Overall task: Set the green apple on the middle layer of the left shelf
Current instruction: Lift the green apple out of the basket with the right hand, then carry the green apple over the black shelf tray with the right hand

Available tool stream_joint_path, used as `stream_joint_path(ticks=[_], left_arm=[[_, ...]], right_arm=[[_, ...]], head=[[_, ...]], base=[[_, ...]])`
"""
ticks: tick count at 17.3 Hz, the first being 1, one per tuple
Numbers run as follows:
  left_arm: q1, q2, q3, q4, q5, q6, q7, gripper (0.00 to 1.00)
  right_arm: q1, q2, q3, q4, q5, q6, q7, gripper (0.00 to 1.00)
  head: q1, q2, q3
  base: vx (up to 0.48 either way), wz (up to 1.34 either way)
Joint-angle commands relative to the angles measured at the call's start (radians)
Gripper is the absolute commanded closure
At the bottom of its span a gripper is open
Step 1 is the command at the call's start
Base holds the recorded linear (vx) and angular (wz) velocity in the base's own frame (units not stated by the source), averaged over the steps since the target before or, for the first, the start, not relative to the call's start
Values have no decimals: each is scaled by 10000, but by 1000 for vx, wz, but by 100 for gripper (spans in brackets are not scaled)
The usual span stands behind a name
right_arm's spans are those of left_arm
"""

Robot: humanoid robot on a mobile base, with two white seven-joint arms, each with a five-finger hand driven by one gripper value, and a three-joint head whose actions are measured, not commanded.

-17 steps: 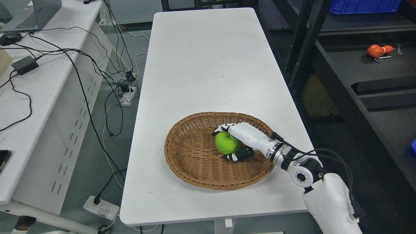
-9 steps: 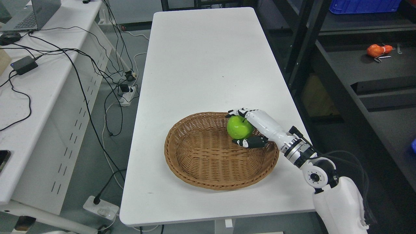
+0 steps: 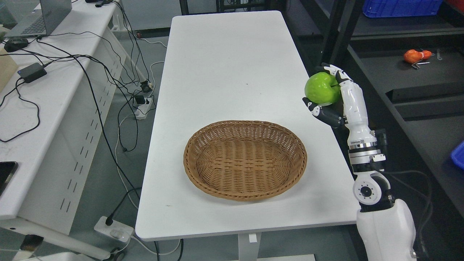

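Now the right hand [image 3: 335, 96] is gripping the green apple [image 3: 322, 89] with its fingers [image 3: 326, 115] curled around it, the wicker basket [image 3: 245, 160] sitting below-left of it.

The right robot hand [image 3: 331, 98] is raised above the right edge of the white surface [image 3: 232, 72], its fingers [image 3: 328, 67] curled over the top of a green apple [image 3: 322, 88] and its thumb under it. The forearm rises nearly upright from the lower right. An oval wicker basket [image 3: 245, 190] sits on the near half of the surface, well apart from the apple. To the right stands a dark shelf [image 3: 417, 94] with an orange object [image 3: 413, 56] lying on it and a blue bin [image 3: 398, 8] higher up. On the left, a white desk [image 3: 43, 116] carries black cables [image 3: 83, 69], a power adapter [image 3: 32, 72] and a laptop [image 3: 40, 18].
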Motion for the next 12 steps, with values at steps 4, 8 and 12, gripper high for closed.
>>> stream_joint_path(ticks=[4, 8, 12], left_arm=[[5, 175, 0, 15, -2, 6, -10, 0], [5, 175, 0, -1, -2, -9, -10, 0], [5, 175, 0, -1, -2, 6, -10, 0]], right_arm=[[-104, 469, -1017, -1226, -101, 260, -150, 100], [-104, 469, -1048, -1304, -101, 275, -119, 100], [-58, 469, -1048, -1304, -101, 260, -119, 100]], head=[[0, 0, 0], [0, 0, 0], [0, 0, 0]], base=[[-251, 33], [-476, 121], [-607, -16]])
